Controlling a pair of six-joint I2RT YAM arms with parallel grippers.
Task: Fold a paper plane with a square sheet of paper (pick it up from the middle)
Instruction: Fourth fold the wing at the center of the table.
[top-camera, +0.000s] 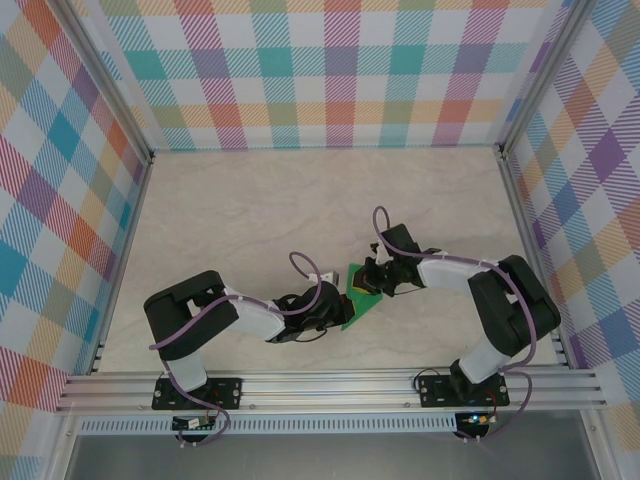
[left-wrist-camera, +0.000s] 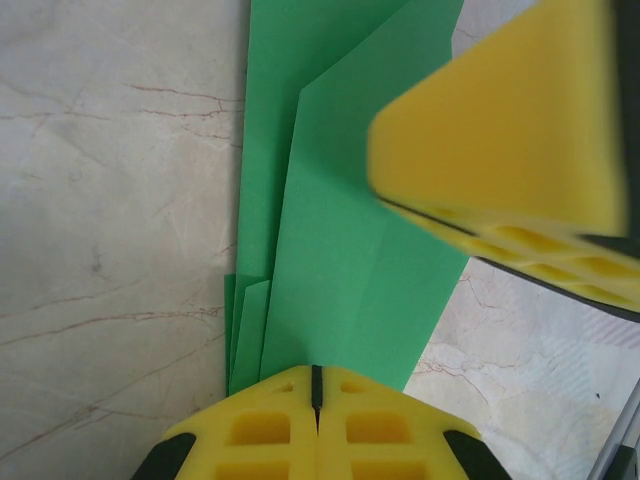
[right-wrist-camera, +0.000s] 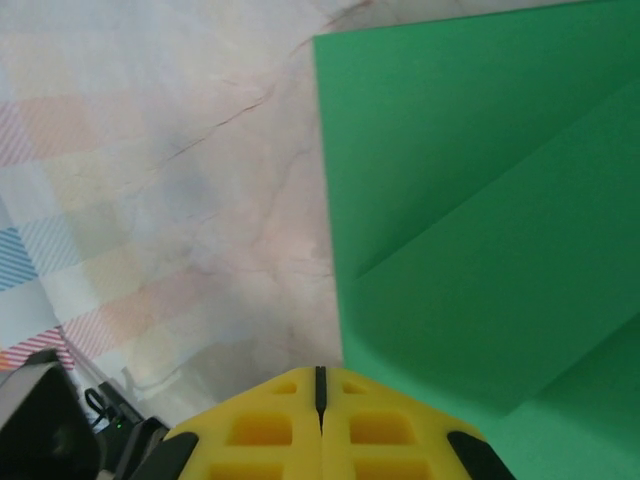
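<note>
So, the green paper (top-camera: 360, 295) sits near the front middle of the table (top-camera: 250, 210), right between the two grippers, already creased into overlapping layers rather than a flat square. From above, the left gripper (top-camera: 338, 305) is at its near-left edge and the right gripper (top-camera: 372, 282) at its far-right edge, and the two nearly meet over it.

In the left wrist view the left gripper (left-wrist-camera: 316, 395) is fully closed, yellow pads pressed together, and the paper (left-wrist-camera: 350, 250) runs straight out from between the tips, so it's pinching the near edge of the folds. The right gripper's yellow fingers (left-wrist-camera: 500, 120) hang blurry over the far right part of the sheet.

In the right wrist view the right gripper (right-wrist-camera: 320, 395) is closed too, no gap between the pads. The paper (right-wrist-camera: 480, 200) comes right up to its tips, mostly off to the right of them, but I honestly can't tell if it's clamping the sheet or just touching it.
</note>
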